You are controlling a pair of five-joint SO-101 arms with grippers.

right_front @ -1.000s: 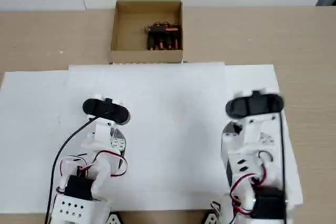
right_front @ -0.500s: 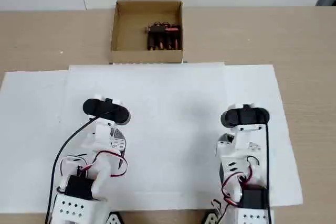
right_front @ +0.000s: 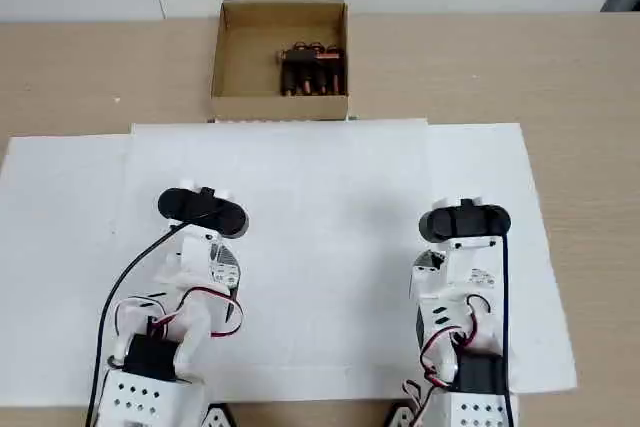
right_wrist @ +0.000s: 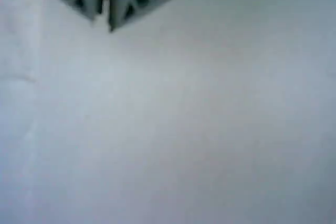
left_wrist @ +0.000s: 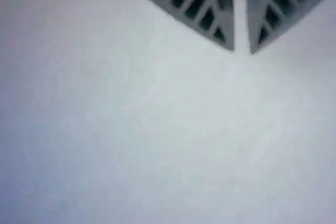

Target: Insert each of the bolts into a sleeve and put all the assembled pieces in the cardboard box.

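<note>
— Where have the bolts and sleeves ended up?

— The assembled pieces, dark with reddish ends, lie side by side in the right half of the cardboard box. The box sits at the top centre of the frame on the tan worktop, just above the upper edge of the white paper sheet.

— And the arms?

— In the high view one arm is folded at the lower left and another arm at the lower right. Both are over the paper and well apart from the box. I cannot tell from there which is which.

— The hands?

— The left hand is closed, with only a thin slit between its ribbed grey fingers, over plain white paper. The right hand is closed too, its tips nearly meeting over the same paper.
</note>
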